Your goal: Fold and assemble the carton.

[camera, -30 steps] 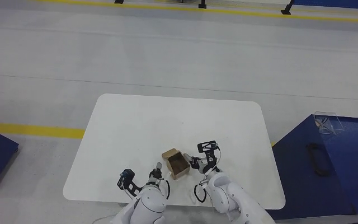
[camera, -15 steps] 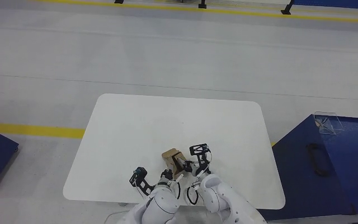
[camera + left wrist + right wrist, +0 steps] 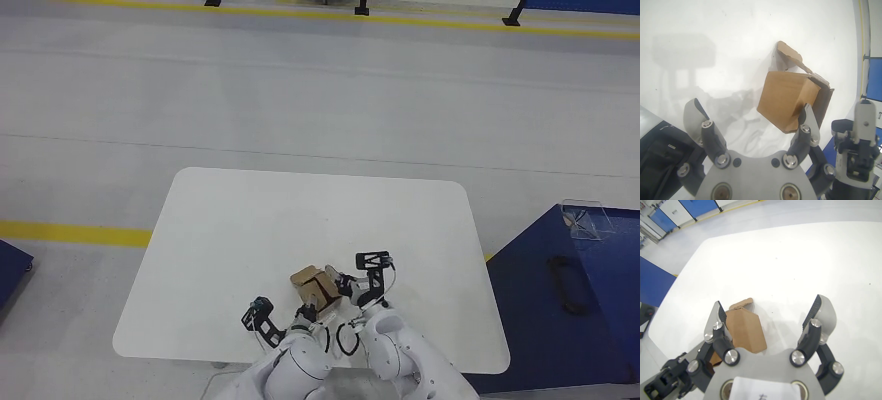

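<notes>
Top view – carton raised into a box, flaps not yet closed

The small brown cardboard carton [image 3: 314, 288] sits on the white rounded-corner table [image 3: 250, 220], close to the table's near edge and about midway along it, between the two arms.

Done, as judged: the walls stand up as a squared sleeve, not a flat sheet. The left wrist view shows two creased sides meeting at a corner [image 3: 783, 98].

Left, as judged: one end gapes open, and a ragged-edged flap [image 3: 789, 55] sticks out at the far side, not tucked. The end flaps need folding in and locking. The bottom's state cannot be told.

Left gripper [image 3: 750, 111]: jaws wide apart, clamping nothing. One fingertip [image 3: 807, 113] is at the carton's open-end corner.

Right gripper [image 3: 769, 308]: jaws wide apart. One finger [image 3: 720, 313] is held above and beside the carton, not touching it, the other well clear.
</notes>
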Tool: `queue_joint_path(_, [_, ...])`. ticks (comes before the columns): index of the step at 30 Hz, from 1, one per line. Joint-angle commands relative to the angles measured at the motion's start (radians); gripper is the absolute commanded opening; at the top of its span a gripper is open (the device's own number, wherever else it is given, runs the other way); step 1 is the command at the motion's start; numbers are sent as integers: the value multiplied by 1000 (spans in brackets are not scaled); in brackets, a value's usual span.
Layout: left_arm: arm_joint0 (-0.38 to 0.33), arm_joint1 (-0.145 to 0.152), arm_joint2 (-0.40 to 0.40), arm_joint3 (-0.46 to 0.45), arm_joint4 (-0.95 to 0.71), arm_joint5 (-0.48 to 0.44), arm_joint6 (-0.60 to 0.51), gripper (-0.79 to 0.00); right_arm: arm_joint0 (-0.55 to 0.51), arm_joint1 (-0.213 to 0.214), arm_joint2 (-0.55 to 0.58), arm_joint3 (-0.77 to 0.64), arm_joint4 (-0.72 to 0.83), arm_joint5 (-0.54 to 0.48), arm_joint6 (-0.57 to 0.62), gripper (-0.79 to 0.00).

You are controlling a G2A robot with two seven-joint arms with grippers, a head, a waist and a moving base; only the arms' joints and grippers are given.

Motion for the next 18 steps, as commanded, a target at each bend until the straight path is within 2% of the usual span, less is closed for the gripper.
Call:
queue_joint_path(1, [-1, -7, -4, 0, -21, 0, 2, 0, -33, 9, 30, -19, -20, -35, -13, 0])
queue_joint_path(9, [22, -30, -56, -92, -85, -17, -3, 0, -160, 43, 174, -109, -47, -160, 13, 0])
queue_joint_path(13, [83, -27, -116, -183, -57, -94, 26, 0, -211, 59, 237, -136, -54, -222, 99, 0])
queue_joint_path(18, [175, -14, -216, -289, -42, -184, 9, 0, -228, 67, 228, -138, -134, -256, 209, 0])
